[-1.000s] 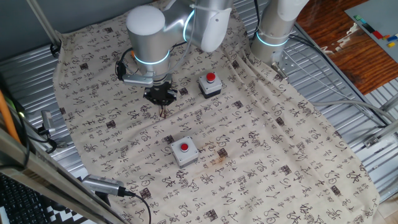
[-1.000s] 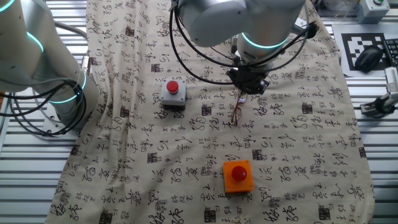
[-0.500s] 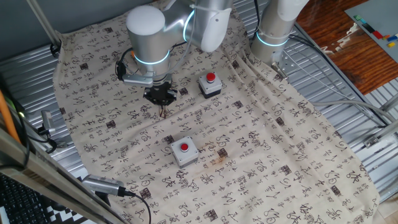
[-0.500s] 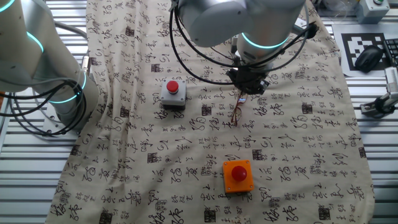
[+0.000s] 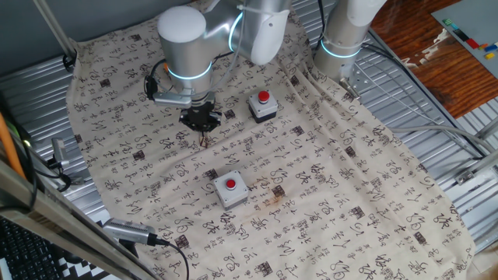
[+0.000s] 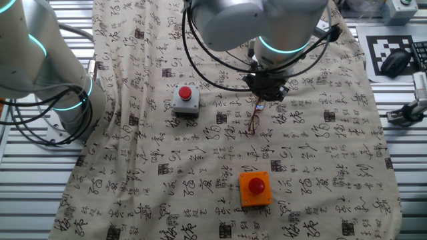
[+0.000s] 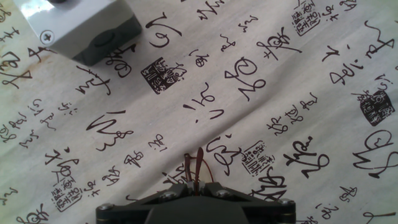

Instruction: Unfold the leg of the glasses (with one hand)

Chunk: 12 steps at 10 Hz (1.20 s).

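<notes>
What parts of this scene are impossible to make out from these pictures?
- Glasses: too small in both fixed views to tell lenses or hinge; in the hand view only thin wires show.
- Gripper: its jaws are hidden by the wrist in both fixed views, and by its dark body in the hand view.
- Grey button box: cut off by the hand view's top edge.

Reddish-brown glasses [image 6: 254, 121], black-charactered beige cloth [image 6: 200, 167]

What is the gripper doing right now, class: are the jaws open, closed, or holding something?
Gripper: jaws closed on the glasses, gripping the thin reddish-brown frame at one end, low over the printed cloth.
</notes>
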Tool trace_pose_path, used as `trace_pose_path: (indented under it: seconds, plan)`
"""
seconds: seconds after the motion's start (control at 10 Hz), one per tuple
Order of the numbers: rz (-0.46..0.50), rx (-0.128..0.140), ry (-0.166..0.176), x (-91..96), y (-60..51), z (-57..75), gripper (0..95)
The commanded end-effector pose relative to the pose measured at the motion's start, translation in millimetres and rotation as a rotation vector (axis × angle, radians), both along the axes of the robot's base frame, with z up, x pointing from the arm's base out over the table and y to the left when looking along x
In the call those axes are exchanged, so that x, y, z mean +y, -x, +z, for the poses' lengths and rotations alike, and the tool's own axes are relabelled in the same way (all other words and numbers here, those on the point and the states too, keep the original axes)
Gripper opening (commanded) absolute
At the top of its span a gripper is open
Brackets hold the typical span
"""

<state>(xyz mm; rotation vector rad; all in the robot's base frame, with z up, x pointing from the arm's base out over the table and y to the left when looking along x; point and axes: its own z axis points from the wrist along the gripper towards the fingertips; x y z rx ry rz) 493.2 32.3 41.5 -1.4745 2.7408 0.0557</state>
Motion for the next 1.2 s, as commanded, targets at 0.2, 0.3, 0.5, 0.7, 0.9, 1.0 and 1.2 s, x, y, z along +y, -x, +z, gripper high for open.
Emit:
trace_pose_path:
  seconds: [0.2,0.3,0.5,0.7,0.9,1.0,1.2]
  plan:
    - [0.002,-0.005,-0.003,-0.3,0.7,0.9,0.0]
    - [0.002,-0.007,-0.005,-0.5,0.7,0.9,0.0]
    - [0.003,-0.011,-0.010,-1.5,0.7,1.3,0.0]
    - [0.007,-0.012,-0.014,-3.3,0.7,1.8,0.0]
    - [0.010,-0.014,-0.023,-5.7,0.7,2.9,0.0]
    - [0.011,-0.015,-0.027,-6.3,0.8,3.3,0.0]
    - [0.010,-0.020,-0.032,-6.5,0.9,3.9,0.0]
